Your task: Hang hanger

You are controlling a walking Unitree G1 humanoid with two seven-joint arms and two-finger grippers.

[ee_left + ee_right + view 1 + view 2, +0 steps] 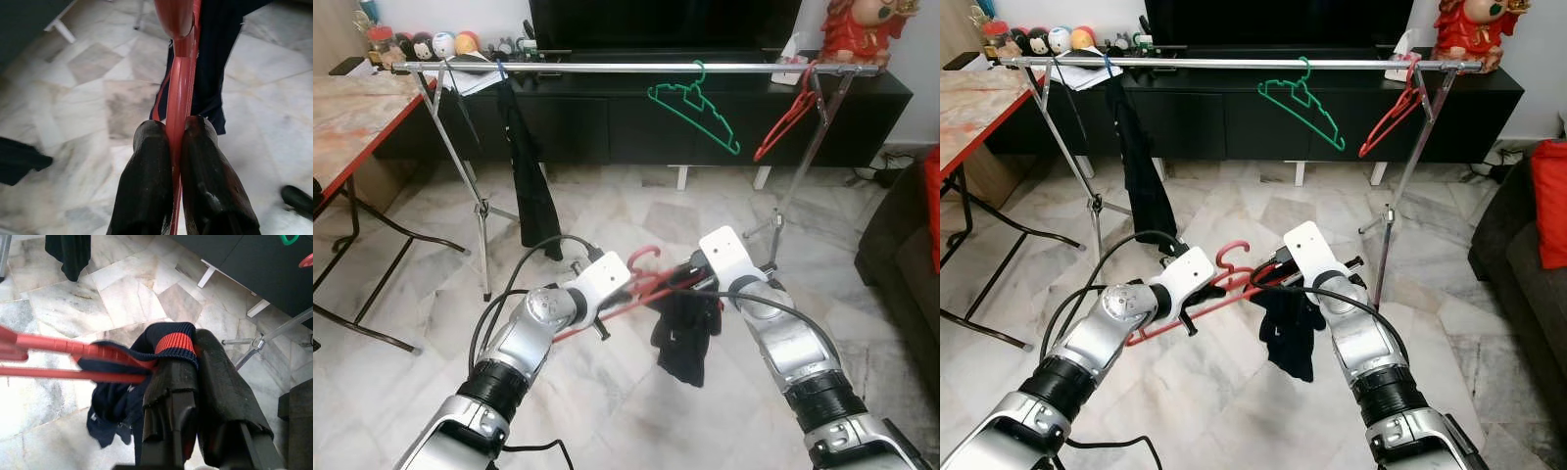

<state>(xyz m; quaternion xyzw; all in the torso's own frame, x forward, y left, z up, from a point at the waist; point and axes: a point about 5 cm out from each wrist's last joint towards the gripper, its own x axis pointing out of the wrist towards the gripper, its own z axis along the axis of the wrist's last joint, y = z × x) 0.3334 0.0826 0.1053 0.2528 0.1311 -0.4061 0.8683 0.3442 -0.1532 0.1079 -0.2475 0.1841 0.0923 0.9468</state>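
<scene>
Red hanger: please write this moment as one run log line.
left tool: shut on red hanger | right tool: shut on dark garment | rail: not reached

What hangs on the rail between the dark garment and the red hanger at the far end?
One green hanger, empty, on the rail, seen in both eye views.

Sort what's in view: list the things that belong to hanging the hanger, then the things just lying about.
Job:
red hanger
dark garment on it
rail
left gripper
right gripper

Lying about:
green hanger
black cloth
table
TV cabinet
</scene>
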